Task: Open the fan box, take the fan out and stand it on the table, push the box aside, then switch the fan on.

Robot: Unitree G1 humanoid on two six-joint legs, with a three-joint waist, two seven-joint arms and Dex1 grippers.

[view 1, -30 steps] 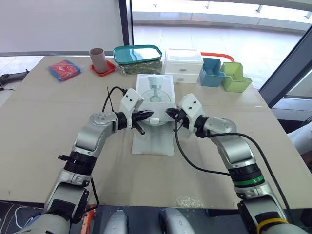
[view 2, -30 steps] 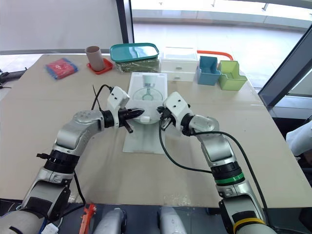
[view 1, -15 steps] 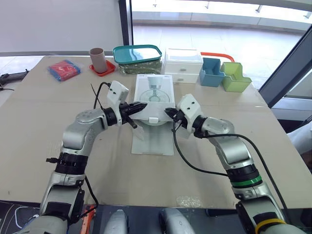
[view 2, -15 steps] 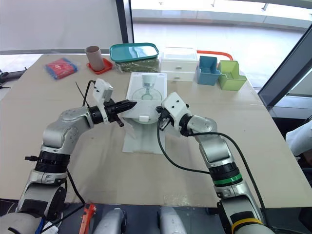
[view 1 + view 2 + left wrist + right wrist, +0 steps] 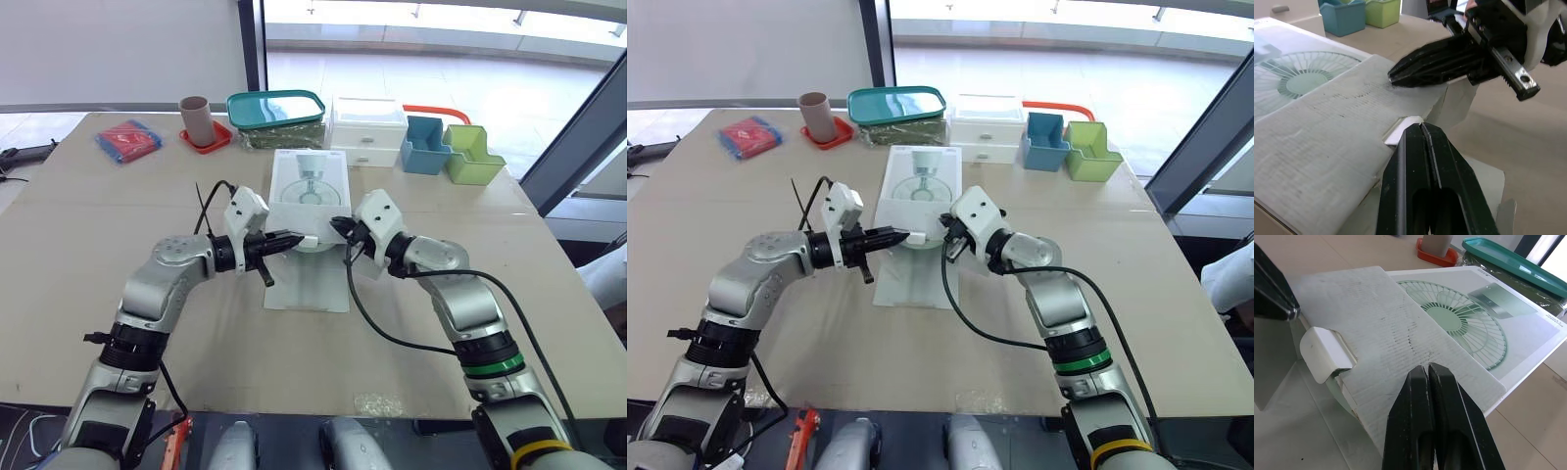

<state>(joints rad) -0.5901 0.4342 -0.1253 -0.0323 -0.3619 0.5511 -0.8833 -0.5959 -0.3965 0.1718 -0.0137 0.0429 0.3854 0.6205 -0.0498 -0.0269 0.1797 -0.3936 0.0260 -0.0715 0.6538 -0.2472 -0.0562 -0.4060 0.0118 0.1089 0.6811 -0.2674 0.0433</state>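
The left end effector (image 5: 294,237) is clenched on nothing, its tip right at the small white tab (image 5: 1409,122) on the fan box (image 5: 309,186). The right end effector (image 5: 338,226), also clenched, rests its tip on the box's top flap, just opposite. The box lies flat on the bench (image 5: 98,225).

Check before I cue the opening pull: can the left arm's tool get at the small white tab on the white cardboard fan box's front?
Probably yes: the shut left tool points at the small white tab, nothing between them; the right tool sits atop the white cardboard fan box.
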